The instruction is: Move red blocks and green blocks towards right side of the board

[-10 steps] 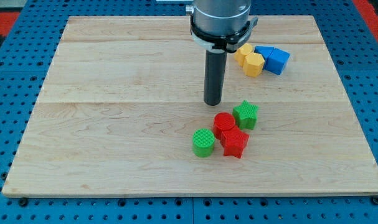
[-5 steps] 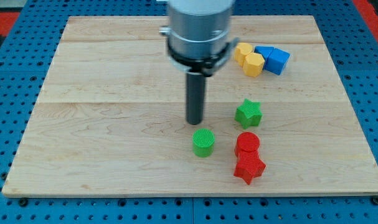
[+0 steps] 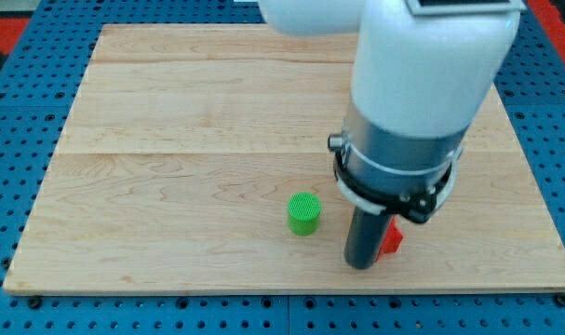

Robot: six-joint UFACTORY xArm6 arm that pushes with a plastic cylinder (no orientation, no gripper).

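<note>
The counter (image 3: 170, 112) was a pale wooden board lying on a blue base full of little holes. In the camera view, the big white and grey arm had swung down toward the view's bottom right and now covered much of that side. A moment before, it stood higher up, left of the green star block. My tip (image 3: 360, 265) now sat near the view's bottom edge, touching the left side of a red block (image 3: 391, 241), whose shape was mostly hidden. The green cylinder block (image 3: 304, 213) stayed where it was, a little to the tip's left. The green star, the other red block and the yellow and blue ones were hidden behind the arm. There was no gripper, only a rod. It looked like the red block was being pushed right, and the green cylinder block still needed moving.
</note>
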